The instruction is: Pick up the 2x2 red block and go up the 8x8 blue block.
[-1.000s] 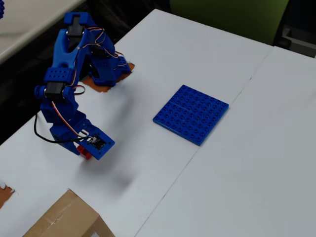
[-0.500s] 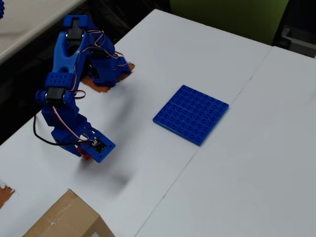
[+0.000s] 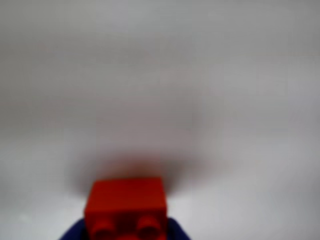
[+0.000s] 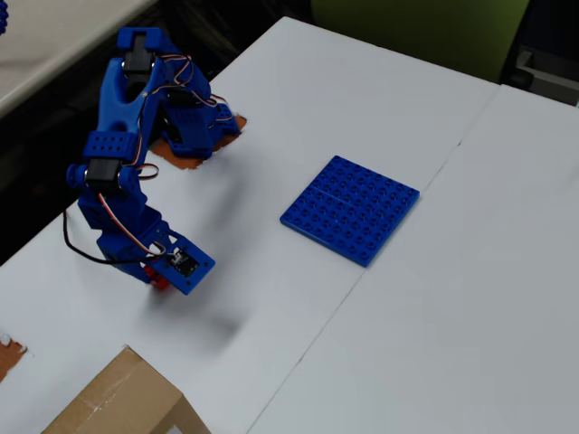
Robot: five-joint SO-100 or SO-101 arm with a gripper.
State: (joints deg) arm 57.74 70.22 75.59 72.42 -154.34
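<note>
The 2x2 red block (image 3: pixel 126 200) fills the bottom centre of the wrist view, studs facing the camera, with blue fingers (image 3: pixel 175 231) pressed against both its sides. My gripper (image 3: pixel 125 227) is shut on it, close above the white table. From overhead, the gripper (image 4: pixel 163 278) is mostly hidden under the wrist's camera plate, and only a sliver of the red block (image 4: pixel 159 282) shows. The 8x8 blue block (image 4: pixel 350 209) lies flat on the table far to the right of the gripper in the overhead view, with nothing on it.
A cardboard box (image 4: pixel 118 402) sits at the bottom left, close below the gripper. The arm's base (image 4: pixel 194 127) stands on an orange patch at the upper left. The table edge (image 4: pixel 36 244) runs diagonally just left of the arm.
The wrist has hardly moved over the red block. The blue plate has not moved.
</note>
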